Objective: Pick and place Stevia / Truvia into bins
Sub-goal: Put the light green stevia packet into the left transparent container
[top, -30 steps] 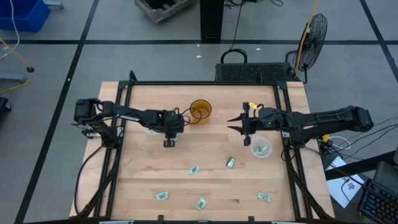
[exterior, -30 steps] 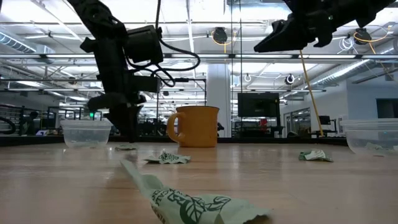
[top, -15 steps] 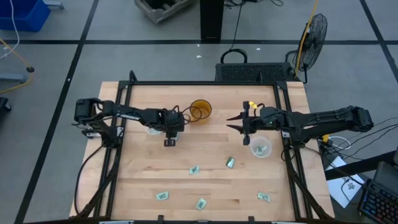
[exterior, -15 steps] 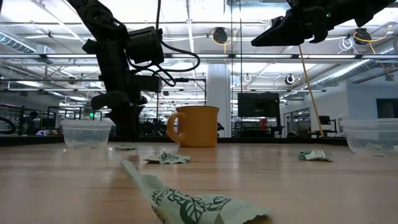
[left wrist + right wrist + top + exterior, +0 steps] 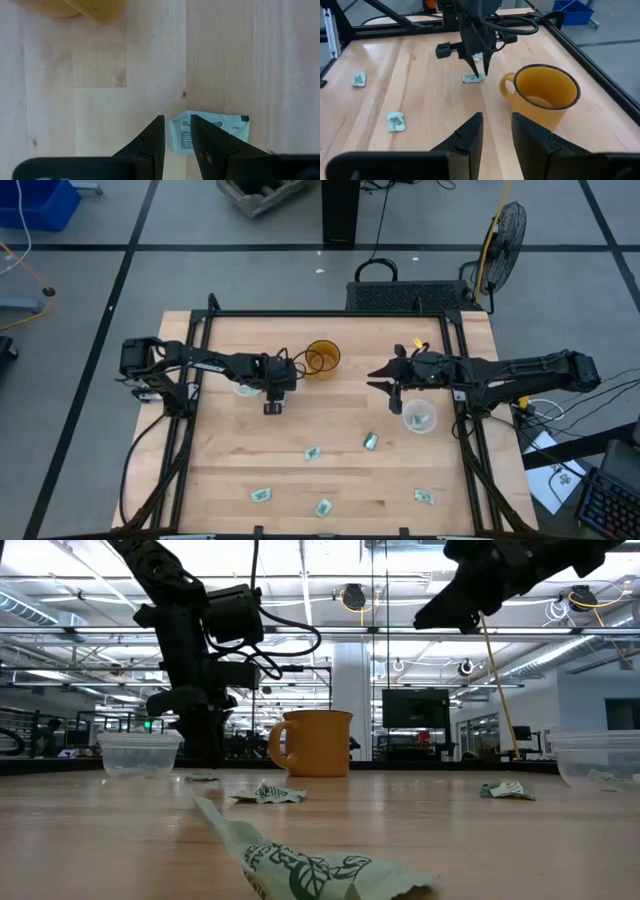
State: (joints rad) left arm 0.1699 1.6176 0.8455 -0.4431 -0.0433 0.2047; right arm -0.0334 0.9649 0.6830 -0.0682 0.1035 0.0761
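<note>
The job is partly done, judging by how things lie. The right-hand clear cup (image 5: 420, 418) already holds pale sachets, while several green-and-white sachets remain scattered flat on the desk (image 5: 330, 470): one (image 5: 312, 453), another (image 5: 370, 441), one (image 5: 261, 495), one (image 5: 323, 507) and one (image 5: 425, 497). The left-hand cup (image 5: 139, 753) sits by the left arm; what it contains I cannot tell.

The left gripper (image 5: 176, 142) points straight down at the wood, its fingers nearly together and empty, with a sachet (image 5: 210, 131) lying just past the fingertips, one edge tucked under them, not yet grasped. The right gripper (image 5: 383, 380) hangs high above the desk, fingers slightly parted and holding nothing, the amber mug (image 5: 545, 95) ahead of them.

The sachets are thin printed paper, rectangular, some crumpled. The cups are round, translucent plastic. The mug is glossy and smooth-walled, and the desk is pale planked wood with a matte grain.
</note>
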